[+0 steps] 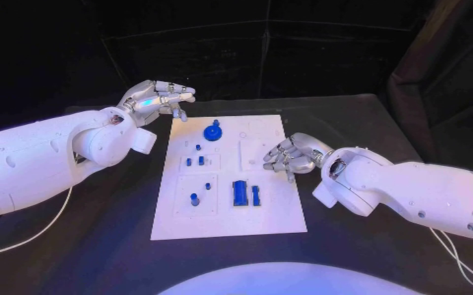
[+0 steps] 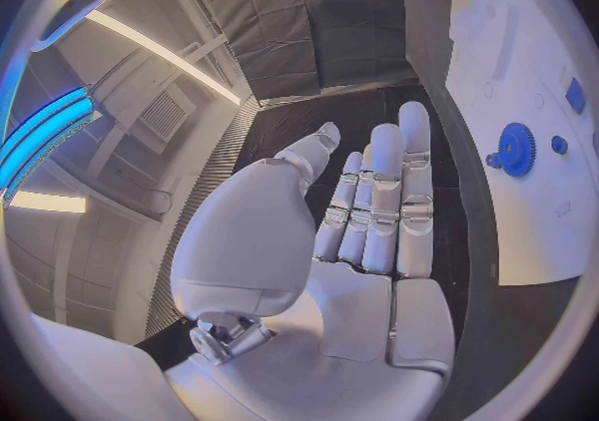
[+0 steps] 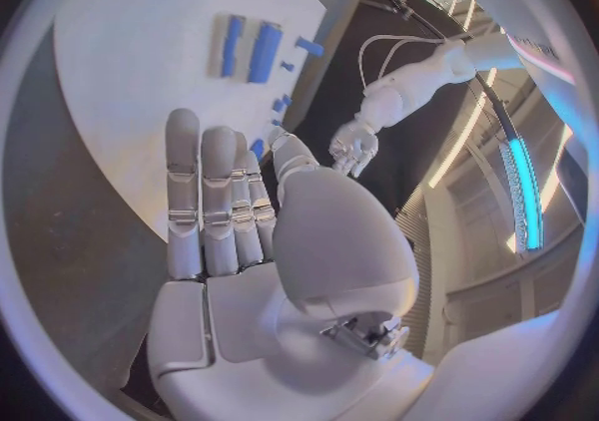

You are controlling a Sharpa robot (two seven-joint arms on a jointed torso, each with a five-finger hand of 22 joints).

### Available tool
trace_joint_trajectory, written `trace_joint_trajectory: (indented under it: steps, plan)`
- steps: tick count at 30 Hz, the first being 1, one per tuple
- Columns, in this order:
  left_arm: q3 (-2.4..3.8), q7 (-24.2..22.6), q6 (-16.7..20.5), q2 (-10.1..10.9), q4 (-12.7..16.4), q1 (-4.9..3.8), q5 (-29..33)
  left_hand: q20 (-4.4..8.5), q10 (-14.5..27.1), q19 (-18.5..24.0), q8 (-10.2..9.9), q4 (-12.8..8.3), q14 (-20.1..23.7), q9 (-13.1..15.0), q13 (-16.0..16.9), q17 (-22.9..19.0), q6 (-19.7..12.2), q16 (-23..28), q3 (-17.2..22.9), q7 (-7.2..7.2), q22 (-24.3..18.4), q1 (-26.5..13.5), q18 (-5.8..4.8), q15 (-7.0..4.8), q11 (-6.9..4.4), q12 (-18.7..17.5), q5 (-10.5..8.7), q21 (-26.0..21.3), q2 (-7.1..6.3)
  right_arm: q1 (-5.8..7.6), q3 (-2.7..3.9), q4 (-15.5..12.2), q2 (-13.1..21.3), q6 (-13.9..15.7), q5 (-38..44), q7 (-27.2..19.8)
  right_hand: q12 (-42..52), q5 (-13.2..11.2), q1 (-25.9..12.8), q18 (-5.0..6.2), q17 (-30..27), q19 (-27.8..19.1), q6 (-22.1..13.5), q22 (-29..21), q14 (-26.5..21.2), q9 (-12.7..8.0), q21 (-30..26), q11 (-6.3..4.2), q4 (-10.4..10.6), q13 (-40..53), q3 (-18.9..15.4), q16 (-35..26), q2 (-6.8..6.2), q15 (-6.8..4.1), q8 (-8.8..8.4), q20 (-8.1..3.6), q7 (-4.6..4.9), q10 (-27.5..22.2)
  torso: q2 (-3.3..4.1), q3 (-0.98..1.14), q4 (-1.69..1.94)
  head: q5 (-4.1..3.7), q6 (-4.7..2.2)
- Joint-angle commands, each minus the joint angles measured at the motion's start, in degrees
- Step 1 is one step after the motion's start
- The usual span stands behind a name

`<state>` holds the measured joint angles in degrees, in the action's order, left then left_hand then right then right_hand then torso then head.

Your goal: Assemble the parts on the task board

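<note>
The white task board [image 1: 276, 206] lies in the middle of the table. A blue gear [image 1: 213, 132] stands near its far end, with small blue pegs [image 1: 197, 161] just in front of it. A blue block [image 1: 240, 193] and a thin blue bar [image 1: 256, 195] lie nearer me. My left hand [image 1: 158, 100] hovers off the board's far left corner, fingers straight, holding nothing. My right hand [image 1: 288, 156] is at the board's right edge, also holding nothing. The left wrist view shows the left hand [image 2: 362, 231] beside the gear [image 2: 515, 149]. In the right wrist view the right hand [image 3: 231, 211] faces the block [image 3: 265, 50].
The black table [image 1: 98, 240] runs around the board on all sides. A white cable [image 1: 39, 237] trails along the table's left side under my left arm. Dark curtains close off the back.
</note>
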<state>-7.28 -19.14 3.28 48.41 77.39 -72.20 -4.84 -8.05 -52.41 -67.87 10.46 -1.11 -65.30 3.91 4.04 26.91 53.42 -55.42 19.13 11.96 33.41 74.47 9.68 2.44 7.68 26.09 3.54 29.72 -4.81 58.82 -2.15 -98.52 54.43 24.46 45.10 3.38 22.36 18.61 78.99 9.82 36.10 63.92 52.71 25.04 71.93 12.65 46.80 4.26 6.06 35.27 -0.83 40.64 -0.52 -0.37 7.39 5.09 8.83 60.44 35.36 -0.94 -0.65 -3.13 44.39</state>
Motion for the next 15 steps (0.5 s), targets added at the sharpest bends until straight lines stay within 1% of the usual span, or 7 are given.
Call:
trace_joint_trajectory:
  steps: [1,2,3,5,6,10,15]
  plan:
    - [0.04,-2.92,-0.59,-0.52,-1.29,0.07,1.91,-0.05,-0.01,0.92,0.58,-0.04,1.27,0.13,-0.05,-0.66,0.41,0.83,-0.41,-0.72,-0.49,-0.19,0.8,0.0,-0.39,0.43,-0.17,-0.9,0.5,0.81,0.57,3.52,-1.26,1.34,-21.58,-19.84,-5.61,-1.24,0.77,0.48,-5.29,-3.5,0.73,-4.74,-3.9,-0.8,-7.75,1.47,-0.16,-6.51,0.89,-9.3,-0.32,2.03,-0.29,1.89,1.58,-2.09,-1.47,-0.32,-0.37,0.46,-1.69]
    - [0.03,-3.29,-0.77,-0.81,-1.85,0.15,2.37,0.01,-0.27,1.26,0.84,-0.08,1.61,0.14,-0.11,-1.12,0.72,1.45,-0.4,-0.97,-0.77,-0.14,0.83,-0.13,-0.6,0.47,-0.17,-1.29,0.59,0.99,0.79,5.11,-1.88,0.45,-23.71,-21.22,-7.24,-2.31,0.76,0.09,-7.32,-5.05,1.03,-6.54,-6.33,-1.17,-10.79,1.97,-0.25,-8.71,1.03,-12.96,-0.39,2.49,-0.53,2.96,1.89,-2.79,-1.68,-0.36,-0.42,0.5,-2.07]
    - [0.03,-3.66,-0.9,-1.12,-2.42,0.24,2.95,0.12,-0.69,1.62,1.04,-0.1,1.91,0.1,-0.23,-1.85,1.05,2.57,-0.33,-1.24,-1.14,-0.12,0.89,-0.28,-0.86,0.33,-0.16,-1.78,0.7,1.13,1.04,6.81,-2.62,-0.4,-25.55,-22.41,-8.25,-3.4,0.74,0.01,-9.13,-6.87,1.06,-8.16,-8.9,-1.53,-13.62,2.59,-0.44,-10.38,1.02,-16.13,-0.54,3.53,-0.91,3.61,1.57,-3.03,-1.84,-0.41,-0.42,0.41,-3.46]
    - [0.03,-4.38,-0.91,-1.63,-3.39,0.44,3.83,0.23,-1.4,2.46,1.16,-0.13,2.39,0.0,-0.42,-3.37,1.52,5.13,-0.15,-1.56,-1.94,-0.14,0.89,-0.35,-0.95,-0.33,-0.16,-2.86,0.81,1.3,1.42,9.76,-4.03,-1.69,-27.88,-23.98,-10.25,-5.07,0.78,0.65,-13.01,-8.1,1.43,-11.52,-9.8,-2.6,-19.01,3.4,-1.33,-14.86,1.03,-21.01,-0.68,4.29,-2.05,4.89,1.78,-1.97,-2.25,-0.49,-0.51,0.46,-4.27]
    - [0.03,-5.23,-0.78,-2.27,-4.61,0.85,4.78,0.02,-2.52,4.64,1.08,-0.02,3.79,-0.04,-0.52,-5.61,2.15,9.84,0.34,-1.83,-3.3,-0.2,0.77,-0.24,-1.02,-1.51,-0.09,-4.96,1.02,1.42,1.75,13.31,-5.87,-3.02,-29.63,-25.32,-12.1,-6.37,0.85,0.79,-16.49,-7.56,1.9,-13.61,-10.23,-3.59,-22.2,2.97,-2.49,-18.62,0.99,-24.71,-0.25,5.7,-3.06,5.87,0.83,-1.58,-2.66,-0.48,-0.66,0.63,-5.19]
    - [0.04,-6.91,0.02,-3.97,-7.6,2.06,6.92,-1.12,-4.85,9.47,-0.03,0.31,5.55,-0.05,-0.51,-10.62,3.07,21.94,1.76,-1.76,-7.21,-0.37,0.73,1.11,-0.61,-5.99,-0.14,-10.48,1.05,1.54,2.34,20.6,-9.93,-5.46,-32.2,-27.12,-14.56,-9.31,-0.13,0.72,-21.22,-6.87,1.62,-16.2,-9.93,-5.36,-26.26,4.0,-4.33,-23.48,-0.21,-29.83,0.03,6.38,-3.78,6.77,1.03,-1.2,-3.4,-0.34,-0.71,0.84,-7.02]
    - [0.07,-9.05,1.78,-5.87,-10.84,3.43,8.02,-4.29,-6.3,17.11,-2.22,0.24,8.33,-0.09,-0.52,-15.34,3.01,34.01,1.86,-1.3,-13.32,-0.63,0.44,3.93,0.45,-11.99,-0.23,-18.62,-0.02,1.58,3.13,27.58,-14.08,-8.06,-33.39,-28.08,-16.82,-11.02,-1.38,0.73,-26.17,-4.72,1.54,-18.73,-7.4,-7.49,-30.12,4.32,-6.95,-28.22,-1.87,-33.93,1.5,6.59,-3.76,7.08,1.31,-0.23,-3.71,-0.1,-0.56,0.96,-8.96]
